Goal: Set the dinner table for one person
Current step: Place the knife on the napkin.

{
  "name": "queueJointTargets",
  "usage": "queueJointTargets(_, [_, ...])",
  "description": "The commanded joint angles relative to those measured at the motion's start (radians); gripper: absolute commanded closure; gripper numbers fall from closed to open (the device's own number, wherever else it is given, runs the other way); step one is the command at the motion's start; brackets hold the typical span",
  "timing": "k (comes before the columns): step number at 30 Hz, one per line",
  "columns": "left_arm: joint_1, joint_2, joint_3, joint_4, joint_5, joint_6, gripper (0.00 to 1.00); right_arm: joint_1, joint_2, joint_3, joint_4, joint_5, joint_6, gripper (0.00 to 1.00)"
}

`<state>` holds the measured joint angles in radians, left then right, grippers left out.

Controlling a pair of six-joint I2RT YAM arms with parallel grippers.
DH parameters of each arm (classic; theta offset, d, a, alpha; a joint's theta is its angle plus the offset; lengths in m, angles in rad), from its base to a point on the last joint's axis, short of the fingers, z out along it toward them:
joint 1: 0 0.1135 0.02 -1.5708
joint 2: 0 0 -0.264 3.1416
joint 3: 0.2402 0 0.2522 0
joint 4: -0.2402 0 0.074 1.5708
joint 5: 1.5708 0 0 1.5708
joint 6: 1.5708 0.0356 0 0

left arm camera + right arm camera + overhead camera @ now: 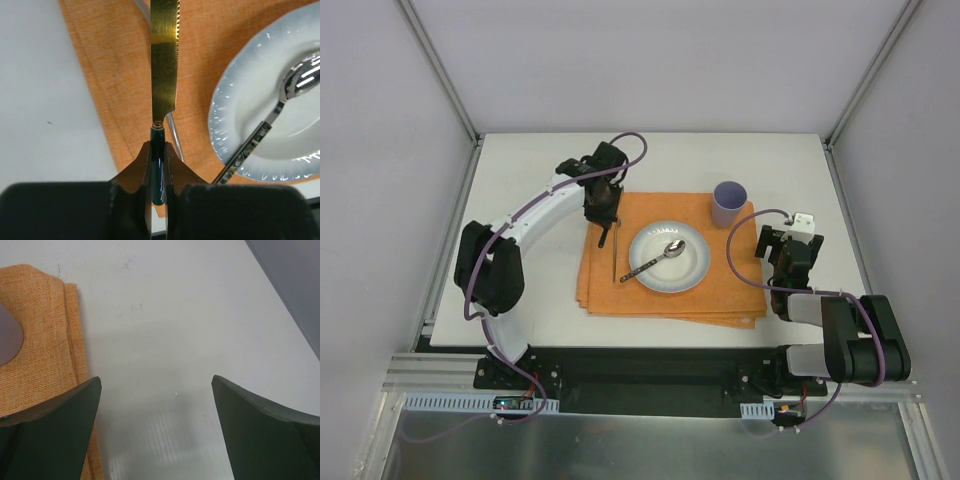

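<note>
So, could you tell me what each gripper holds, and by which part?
Left gripper grips the knife by its dark handle; right gripper is open, empty.

Black-and-white arms (pixel 535 210), purple cables (pixel 729 248)

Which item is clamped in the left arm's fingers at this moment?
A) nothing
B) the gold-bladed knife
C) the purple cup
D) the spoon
B: in the left wrist view the left fingers are closed on the dark handle of the knife, while the spoon lies on the plate.
</note>
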<state>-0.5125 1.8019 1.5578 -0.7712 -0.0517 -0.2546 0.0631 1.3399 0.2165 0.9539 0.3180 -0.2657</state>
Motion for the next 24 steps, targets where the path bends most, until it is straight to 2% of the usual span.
queueJointTargets(1, [-0.024,-0.018,-0.008,-0.005,0.084,-0.008,1.0,0.001,-0.012,0.003,0.055,0.013,0.002,0.04])
queueJointTargets(3, [-0.047,-0.029,-0.036,-0.007,0.163,0.036,1.0,0.0,-0.013,0.003,0.055,0.013,0.002,0.04])
queueJointTargets(10, [-0.093,-0.078,-0.125,-0.004,0.265,0.155,1.0,0.0,-0.013,0.003,0.055,0.015,0.002,0.04])
queueJointTargets(20, [-0.191,-0.171,-0.182,-0.005,0.339,0.282,1.0,0.0,-0.013,0.003,0.055,0.015,0.002,0.04])
queueJointTargets(24, [-0.218,-0.156,-0.179,-0.011,0.374,0.351,1.0,0.0,-0.013,0.003,0.055,0.013,0.002,0.04])
